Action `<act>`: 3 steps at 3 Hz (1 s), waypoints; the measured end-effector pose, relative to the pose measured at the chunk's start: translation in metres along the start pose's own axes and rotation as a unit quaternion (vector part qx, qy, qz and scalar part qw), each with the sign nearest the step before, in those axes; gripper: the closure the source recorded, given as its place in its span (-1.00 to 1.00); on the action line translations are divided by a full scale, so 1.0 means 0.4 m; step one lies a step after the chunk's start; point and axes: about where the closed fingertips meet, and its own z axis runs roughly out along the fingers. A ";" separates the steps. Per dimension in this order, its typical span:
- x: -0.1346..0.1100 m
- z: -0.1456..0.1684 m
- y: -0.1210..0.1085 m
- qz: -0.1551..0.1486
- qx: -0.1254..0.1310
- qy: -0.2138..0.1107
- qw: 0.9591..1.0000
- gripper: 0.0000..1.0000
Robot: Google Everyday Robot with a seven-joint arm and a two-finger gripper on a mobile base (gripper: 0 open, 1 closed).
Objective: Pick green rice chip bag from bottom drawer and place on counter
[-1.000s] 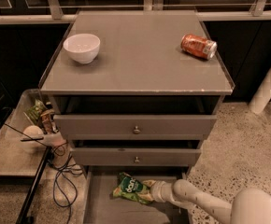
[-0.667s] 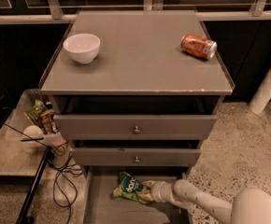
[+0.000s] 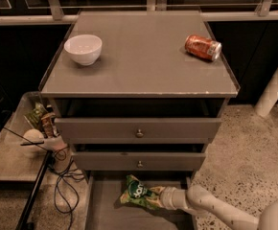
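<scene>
The green rice chip bag [image 3: 137, 192] is crinkled, with a dark round logo, and lies in the pulled-out bottom drawer [image 3: 102, 210] just below the middle drawer front. My gripper [image 3: 159, 198] reaches in from the lower right on a white arm and is shut on the bag's right end. The bag hides the fingertips. The counter [image 3: 139, 56] is the flat grey top of the cabinet, far above the gripper.
A white bowl [image 3: 83, 48] stands at the counter's left and an orange soda can [image 3: 203, 47] lies at its right. Two knobbed drawers [image 3: 139, 133] sit above the bag. A low glass side table [image 3: 9, 152] with clutter and cables is at the left.
</scene>
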 end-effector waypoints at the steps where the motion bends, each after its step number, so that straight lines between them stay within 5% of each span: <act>1: -0.043 -0.103 0.027 -0.010 -0.003 -0.020 1.000 1.00; 3: -0.147 -0.288 0.062 -0.041 0.001 -0.055 0.998 1.00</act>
